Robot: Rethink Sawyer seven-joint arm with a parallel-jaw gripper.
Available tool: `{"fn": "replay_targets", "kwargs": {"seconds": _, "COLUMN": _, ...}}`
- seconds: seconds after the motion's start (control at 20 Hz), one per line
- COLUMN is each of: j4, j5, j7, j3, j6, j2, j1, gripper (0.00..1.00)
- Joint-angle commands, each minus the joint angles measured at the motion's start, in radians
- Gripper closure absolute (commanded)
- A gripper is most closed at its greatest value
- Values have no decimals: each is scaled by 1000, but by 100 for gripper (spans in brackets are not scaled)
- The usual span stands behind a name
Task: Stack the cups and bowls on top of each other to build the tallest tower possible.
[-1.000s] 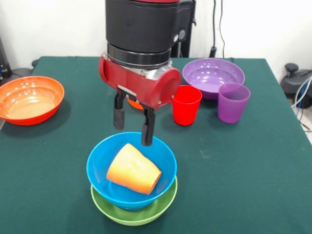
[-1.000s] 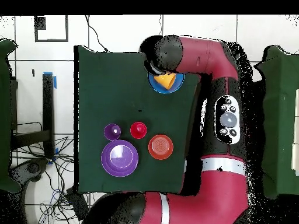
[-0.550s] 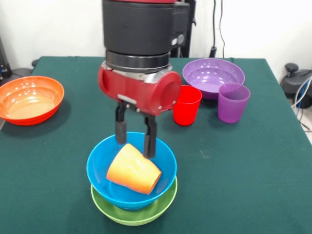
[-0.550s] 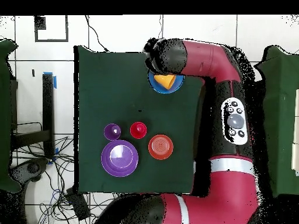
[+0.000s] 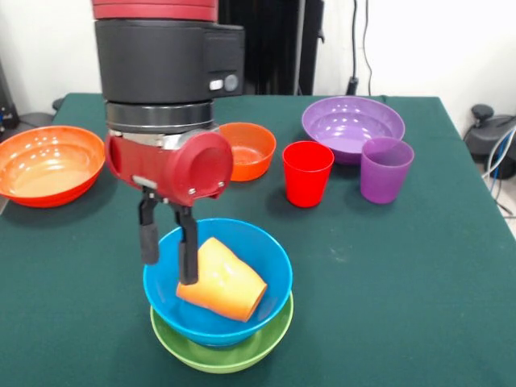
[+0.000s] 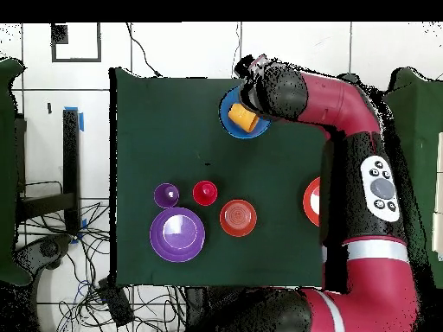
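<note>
Front view: pincer (image 5: 168, 256) open, fingers apart, hanging at left rim of light blue bowl (image 5: 266, 262). Orange cup (image 5: 222, 280) lies tipped inside it; lime green bowl (image 5: 258, 348) underneath.

Overhead view: arm (image 6: 346, 112) covers part of blue bowl at counter (image 6: 156, 130) edge.

Glossy plastic bowls (image 5: 218, 278), matt cloth table (image 5: 403, 274)

Orange cup (image 6: 246, 121) in blue bowl (image 6: 230, 118), partly under red arm (image 6: 346, 104).
</note>
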Motion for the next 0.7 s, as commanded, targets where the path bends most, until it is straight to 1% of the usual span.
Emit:
{"fn": "replay_targets", "kwargs": {"seconds": 0.05, "j4": 147, "j5": -110, "j7": -341, "j3": 144, "j6": -33, "j2": 25, "j1": -36, "gripper": 0}}
{"fn": "replay_targets", "kwargs": {"seconds": 0.3, "j4": 148, "j5": -133, "j7": -305, "j3": 154, "j6": 1, "j2": 17, "j1": -32, "gripper": 0}}
{"fn": "replay_targets", "kwargs": {"seconds": 0.45, "j4": 152, "j5": -132, "j7": -304, "j3": 183, "j6": 9, "j2": 18, "j1": -38, "gripper": 0}}
{"fn": "replay_targets", "kwargs": {"seconds": 0.6, "j4": 142, "j5": -134, "j7": -326, "j3": 216, "j6": 34, "j2": 19, "j1": -39, "gripper": 0}}
{"fn": "replay_targets", "kwargs": {"seconds": 0.7, "j4": 139, "j5": -129, "j7": -307, "j3": 229, "j6": 39, "j2": 19, "j1": -37, "gripper": 0}}
